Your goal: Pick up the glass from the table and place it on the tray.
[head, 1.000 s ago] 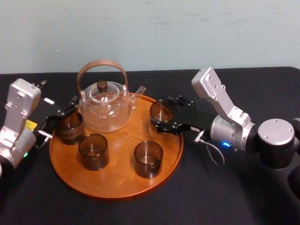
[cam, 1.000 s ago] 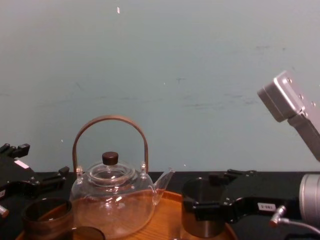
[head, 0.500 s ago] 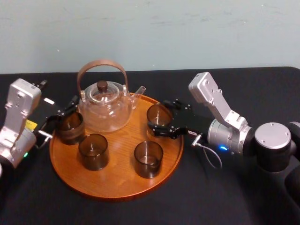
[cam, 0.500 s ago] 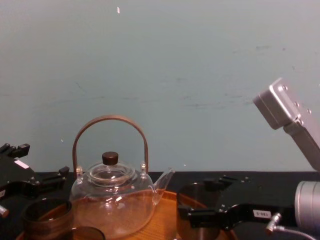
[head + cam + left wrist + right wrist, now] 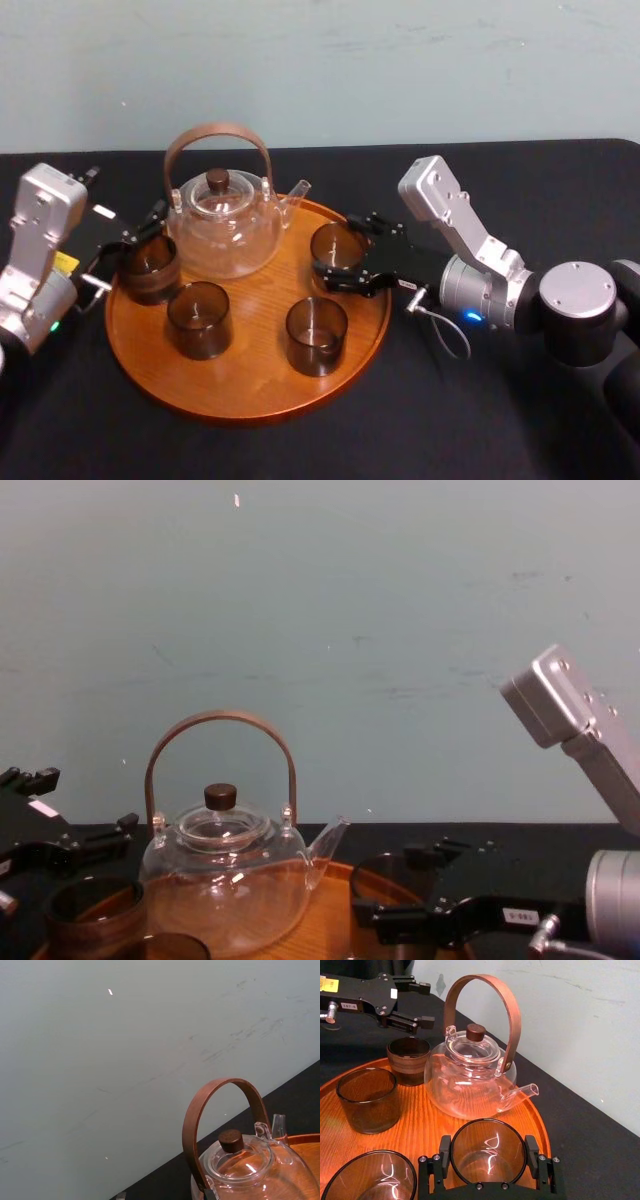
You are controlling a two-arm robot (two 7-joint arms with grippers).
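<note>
The round orange-brown tray (image 5: 250, 385) lies on the black table (image 5: 450, 430). My right gripper (image 5: 340, 264) reaches in from the right and is shut on a smoky brown glass (image 5: 337, 246) over the tray's right part. In the right wrist view its fingers (image 5: 445, 1152) press both sides of that glass (image 5: 488, 1152), just in front of the spout of the glass teapot (image 5: 470, 1080). Whether the glass rests on the tray I cannot tell. My left gripper (image 5: 128, 238) hangs open at the tray's left rim, just behind another glass (image 5: 150, 268).
The teapot (image 5: 222, 225) with its brown arched handle stands at the back of the tray. Two more glasses (image 5: 198, 320) (image 5: 316, 336) stand on the tray's front half. A pale wall closes off the back of the table.
My right gripper has carried the glass slightly left and lower, still over the tray's right part. The left arm has stayed still.
</note>
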